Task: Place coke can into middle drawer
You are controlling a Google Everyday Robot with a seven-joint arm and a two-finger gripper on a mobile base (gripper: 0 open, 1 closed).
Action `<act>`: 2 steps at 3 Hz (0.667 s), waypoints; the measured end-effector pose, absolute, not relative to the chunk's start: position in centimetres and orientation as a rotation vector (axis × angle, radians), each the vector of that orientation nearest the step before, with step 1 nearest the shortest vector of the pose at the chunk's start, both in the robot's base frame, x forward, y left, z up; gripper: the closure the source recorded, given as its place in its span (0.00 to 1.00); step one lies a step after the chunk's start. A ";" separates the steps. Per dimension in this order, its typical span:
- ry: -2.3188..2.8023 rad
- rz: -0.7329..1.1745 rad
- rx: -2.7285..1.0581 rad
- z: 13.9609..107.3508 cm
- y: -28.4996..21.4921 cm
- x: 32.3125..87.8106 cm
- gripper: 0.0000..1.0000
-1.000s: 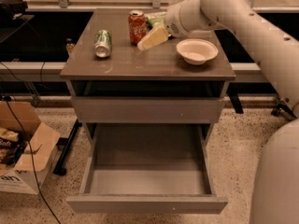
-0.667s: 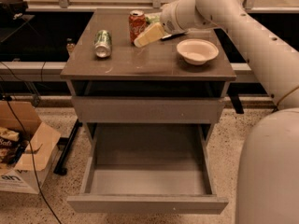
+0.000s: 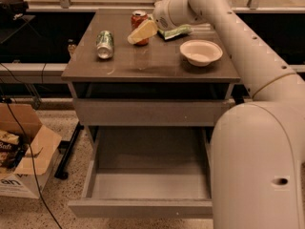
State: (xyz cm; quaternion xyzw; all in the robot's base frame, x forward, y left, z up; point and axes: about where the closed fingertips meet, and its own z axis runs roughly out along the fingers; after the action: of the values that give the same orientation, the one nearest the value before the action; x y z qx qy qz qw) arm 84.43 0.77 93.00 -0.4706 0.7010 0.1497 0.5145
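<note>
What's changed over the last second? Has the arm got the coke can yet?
The pincer has moved sideways above the cabinet top toward the coke can and now overlaps its front. Whether it has taken hold cannot be told. The coke can stands upright where it was. The green can, the bowl and the open middle drawer are unchanged.

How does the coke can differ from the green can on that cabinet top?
The coke can is red; the green can is green and silver. The coke can stands upright; the green can lies on its side. The gripper is at the coke can, apart from the green can. Both sit on the cabinet top.
</note>
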 end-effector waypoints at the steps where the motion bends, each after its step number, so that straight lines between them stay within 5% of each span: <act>1: 1.678 0.393 -1.132 92.7 2.1 85.7 0.00; 2: 1.674 0.409 -1.095 92.4 3.2 87.5 0.00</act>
State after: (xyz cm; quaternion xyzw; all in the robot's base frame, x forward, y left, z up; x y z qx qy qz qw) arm 87.47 3.16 92.40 -0.4571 0.6989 0.1707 0.5229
